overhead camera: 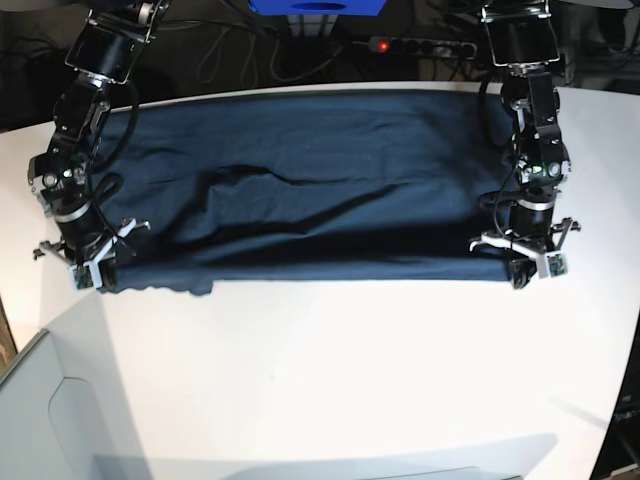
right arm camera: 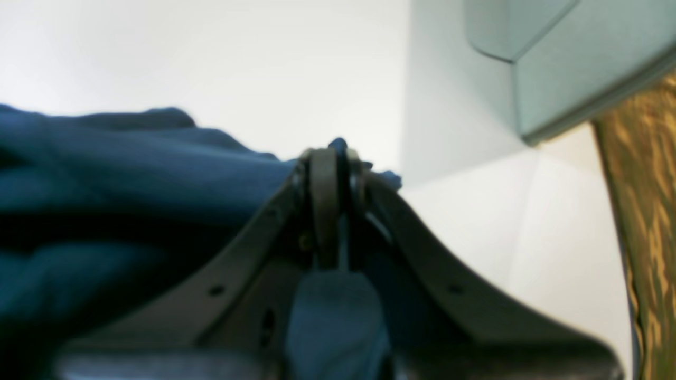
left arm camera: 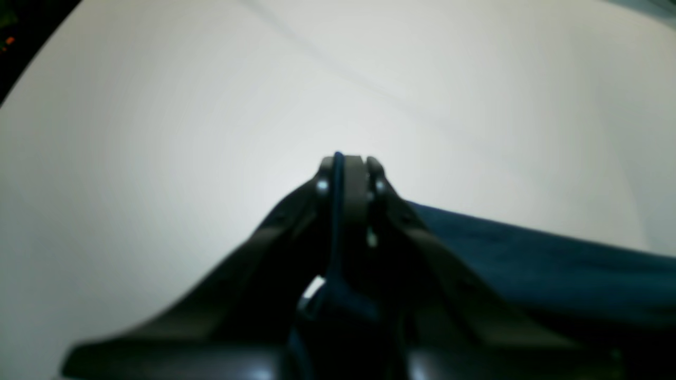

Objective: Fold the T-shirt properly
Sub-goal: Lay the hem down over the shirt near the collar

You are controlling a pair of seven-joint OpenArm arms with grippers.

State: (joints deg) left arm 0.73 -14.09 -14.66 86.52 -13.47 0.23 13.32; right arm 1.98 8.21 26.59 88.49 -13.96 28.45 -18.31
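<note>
Left gripper (left arm camera: 346, 158): jaws pressed nearly together, a thin edge of the T-shirt (overhead camera: 310, 190) pinched between them; dark blue strip visible running up to the tips in the left wrist view. More cloth trailing off to the right side of that view, held up off the white table (overhead camera: 330, 370).

Right gripper (right arm camera: 332, 150): jaws likewise closed tight, a fold of blue fabric caught between the tips and poking out just above them. Bunched cloth filling the left half of the right wrist view.

Base view: T-shirt spread wide across the far part of the table, lying as a long dark band with a raised crease across the middle. Near edge stretched between the two grippers, each at one near corner: right gripper (overhead camera: 88, 272) at the view's left, left gripper (overhead camera: 530, 268) at the view's right. Both raised, well above the tabletop.

Hard to make out: both wrist views blurred close up; fingertips in the base view too small to read. Sleeves and neck not distinguishable in the dark cloth. Far edge of the shirt partly behind the arms. Pale grey box (right arm camera: 575, 58) and a gold-brown strip at the right wrist view's edge, both cut off.
</note>
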